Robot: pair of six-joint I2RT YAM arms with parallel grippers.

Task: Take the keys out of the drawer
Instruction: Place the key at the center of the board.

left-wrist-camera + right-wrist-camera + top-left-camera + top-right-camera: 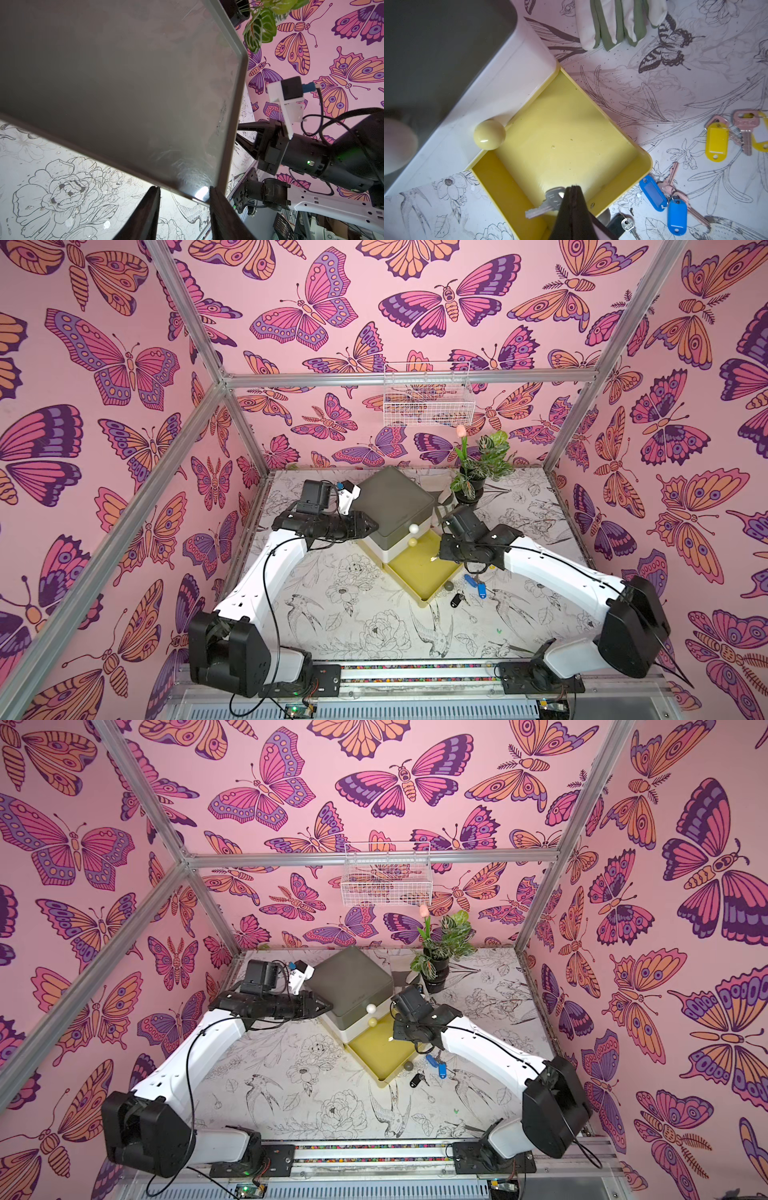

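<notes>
Right wrist view: the right gripper [572,187] is closed, pinching a silver key [550,202] above the yellow drawer [623,182]. Beyond, blue-tagged keys [654,192] and yellow-tagged keys [716,141] lie on the table [654,83] beside it. Farther off, the left gripper [183,187] is part open at a corner of the grey cabinet [124,83].

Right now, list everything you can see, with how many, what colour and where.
drawer unit: one, grey top, white middle, back centre
yellow drawer: one, bottom, pulled open
knobs: three, white, yellow, grey, drawer fronts
silver key: one, held over drawer
blue-tagged keys: two, table beside drawer
yellow-tagged keys: two, table, farther right
black-tagged key: one, table by drawer front
glove: one, white-green, beside unit
potted plant: one, green, back right
tulip: one, pink, beside plant
wire basket: one, white, back wall
left arm: white-black, jaws part open at unit's top corner
right arm: white-black, jaws shut on silver key
</notes>
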